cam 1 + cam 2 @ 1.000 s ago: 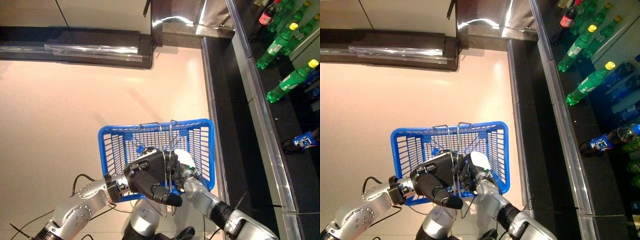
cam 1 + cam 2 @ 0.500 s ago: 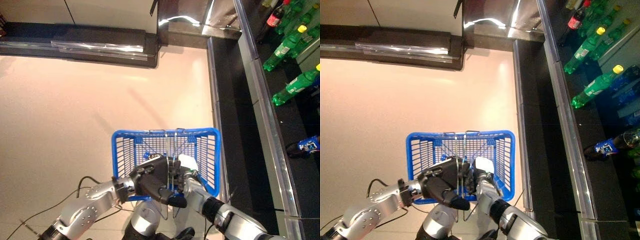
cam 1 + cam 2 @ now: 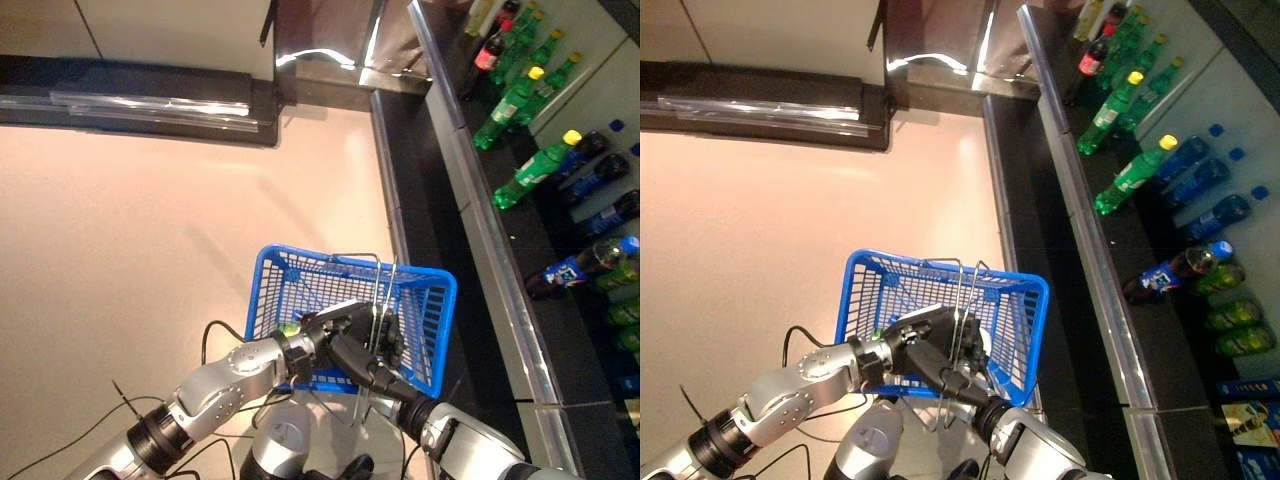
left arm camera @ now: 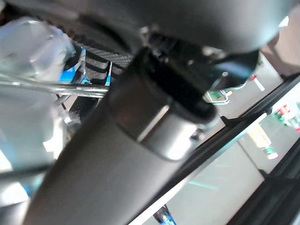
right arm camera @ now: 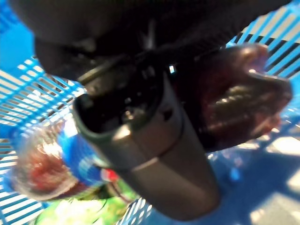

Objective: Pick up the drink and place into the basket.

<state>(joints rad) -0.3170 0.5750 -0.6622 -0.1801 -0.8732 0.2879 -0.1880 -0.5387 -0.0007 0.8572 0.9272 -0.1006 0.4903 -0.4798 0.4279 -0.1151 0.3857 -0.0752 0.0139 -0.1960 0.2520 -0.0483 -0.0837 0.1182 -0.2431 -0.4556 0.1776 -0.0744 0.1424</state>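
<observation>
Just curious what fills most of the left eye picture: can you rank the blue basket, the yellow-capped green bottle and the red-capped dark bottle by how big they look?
1. Blue plastic mesh basket, by far.
2. Yellow-capped green bottle.
3. Red-capped dark bottle, though it lies farther off, so true size is unsure.

Shop aisle: blue wire-handled shopping basket (image 3: 420,300) on a pale floor (image 3: 130,230), and just right of the basket a long dark display shelf (image 3: 1090,240) stocked with rows of green bottles (image 3: 530,165) and blue-capped ones (image 3: 1200,180).

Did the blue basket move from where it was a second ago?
Yes. The view shifted too, but the blue basket now overlaps the dark strip by the shelf, which it only bordered before: it went toward the robot's right.
</observation>
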